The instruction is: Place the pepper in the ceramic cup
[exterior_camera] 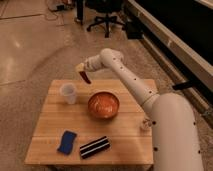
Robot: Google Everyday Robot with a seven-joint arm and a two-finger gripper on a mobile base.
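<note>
The pepper [86,76] is a slender dark red piece hanging point-down from my gripper [81,68], which is shut on its top end. It hangs in the air over the back of the wooden table [50,135], a little to the right of and above the ceramic cup [68,93]. The white cup stands upright at the table's back left. My white arm [125,75] reaches in from the right.
An orange bowl [103,105] sits mid-table, right of the cup. A blue sponge [66,142] and a black-and-white striped bar [94,147] lie near the front edge. A small white shaker [145,123] stands at the right edge. Office chairs [106,15] stand on the floor behind.
</note>
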